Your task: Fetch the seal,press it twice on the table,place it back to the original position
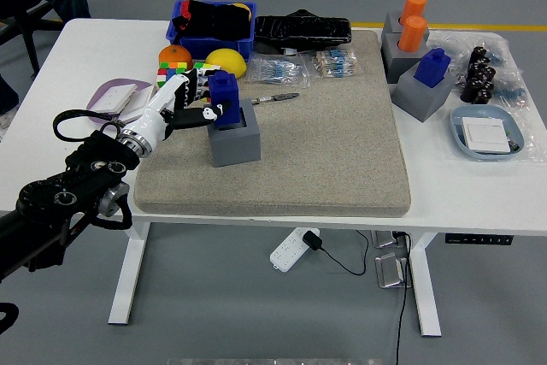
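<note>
The left hand is shown with its fingers closed around the blue seal, which is held upright at the left part of the opening of the grey holder block; whether the seal's base touches the block cannot be told. The block stands on the grey felt mat covering the white table. A pen lies on the mat just beyond the block. A colour cube, an orange and a lemon are seen behind the hand.
</note>
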Tool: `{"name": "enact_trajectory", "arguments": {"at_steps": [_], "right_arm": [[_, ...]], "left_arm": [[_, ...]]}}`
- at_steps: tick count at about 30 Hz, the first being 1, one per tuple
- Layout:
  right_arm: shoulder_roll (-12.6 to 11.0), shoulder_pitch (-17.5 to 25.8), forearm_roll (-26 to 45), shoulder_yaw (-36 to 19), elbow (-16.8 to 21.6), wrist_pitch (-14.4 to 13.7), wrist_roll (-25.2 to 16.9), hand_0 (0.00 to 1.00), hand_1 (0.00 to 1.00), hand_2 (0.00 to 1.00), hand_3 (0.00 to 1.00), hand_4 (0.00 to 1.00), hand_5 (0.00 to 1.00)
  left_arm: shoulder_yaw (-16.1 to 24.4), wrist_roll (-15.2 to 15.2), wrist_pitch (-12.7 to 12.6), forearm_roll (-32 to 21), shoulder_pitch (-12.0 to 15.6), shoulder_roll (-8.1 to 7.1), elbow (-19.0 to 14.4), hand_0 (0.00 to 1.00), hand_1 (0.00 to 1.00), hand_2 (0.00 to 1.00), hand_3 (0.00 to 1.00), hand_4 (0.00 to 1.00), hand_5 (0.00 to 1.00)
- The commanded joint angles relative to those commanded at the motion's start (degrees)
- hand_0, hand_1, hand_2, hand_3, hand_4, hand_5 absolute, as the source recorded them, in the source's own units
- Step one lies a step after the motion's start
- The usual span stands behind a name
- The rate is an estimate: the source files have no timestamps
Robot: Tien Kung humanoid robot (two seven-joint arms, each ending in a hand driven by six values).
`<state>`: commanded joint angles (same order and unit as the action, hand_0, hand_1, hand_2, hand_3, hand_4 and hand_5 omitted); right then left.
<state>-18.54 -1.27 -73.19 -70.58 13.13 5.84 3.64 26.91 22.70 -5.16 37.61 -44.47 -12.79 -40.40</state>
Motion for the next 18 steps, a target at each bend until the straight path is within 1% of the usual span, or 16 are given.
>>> {"name": "enact_trajectory", "arguments": {"at_steps": [7, 14, 18], "right_arm": [[-0.04, 0.03, 0.05, 0.20, 0.00, 0.01, -0.03, 0.771, 0.673, 0.651, 0.616, 0.790, 0.490], [0.12, 0.05, 0.07, 0.17, -0.02, 0.04, -0.04, 0.771, 0.673, 0.651, 0.616, 0.790, 0.490], [0.14, 0.07, 0.05, 0.16, -0.05, 0.02, -0.06, 0.771, 0.673, 0.651, 0.616, 0.790, 0.490]], "left_arm": [[-0.05, -0.12, -0.02, 0.00, -0.02, 0.80, 0.55, 0.798, 0.444, 0.397, 0.764, 0.515, 0.002], [0.77, -0.12, -0.10, -0.01, -0.29, 2.16, 1.76, 0.799, 0.445, 0.397, 0.764, 0.515, 0.002], [0.91, -0.04, -0.12, -0.03, -0.68, 2.65, 2.32, 0.799, 0.444, 0.397, 0.764, 0.516, 0.002]]}}
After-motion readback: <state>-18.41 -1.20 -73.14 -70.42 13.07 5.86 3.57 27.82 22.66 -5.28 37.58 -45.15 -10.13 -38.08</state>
